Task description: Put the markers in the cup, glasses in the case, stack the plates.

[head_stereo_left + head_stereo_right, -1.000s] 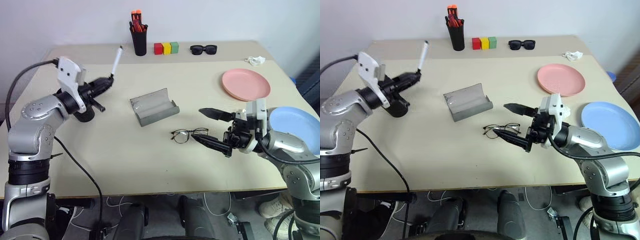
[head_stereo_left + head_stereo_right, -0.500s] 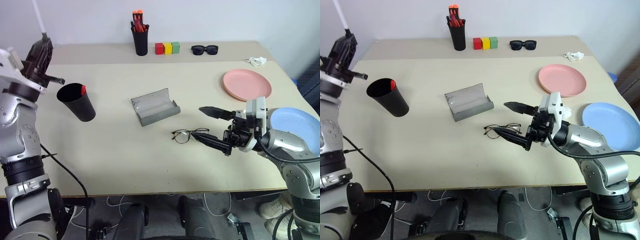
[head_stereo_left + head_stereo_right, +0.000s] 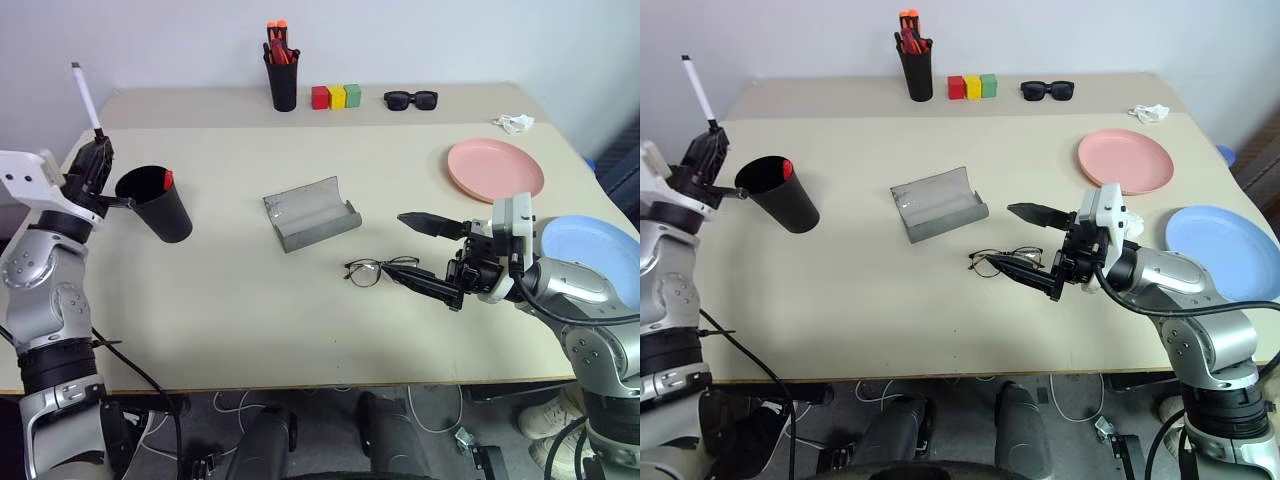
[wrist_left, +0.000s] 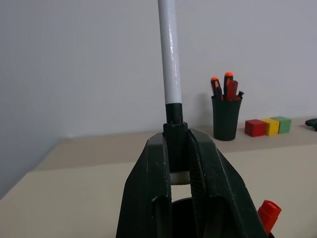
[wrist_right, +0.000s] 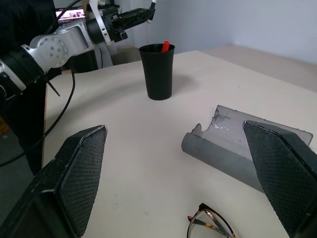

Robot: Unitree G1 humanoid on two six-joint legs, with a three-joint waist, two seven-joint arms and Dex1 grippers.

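The left gripper (image 3: 97,152), clamped on the black cap end of the slim white marker (image 3: 84,95), hangs at the table's left edge just beside the plain black round cup (image 3: 156,203), which holds the red marker (image 3: 167,180). Right of the cup lies bare tabletop (image 3: 240,300), then the open grey felt case (image 3: 308,213). Beyond the case, the right gripper (image 3: 423,256), fingers wide apart, hovers well above the wire-framed glasses (image 3: 378,269); the salmon pink plate (image 3: 495,169) and light blue plate (image 3: 590,250) lie apart by the right edge.
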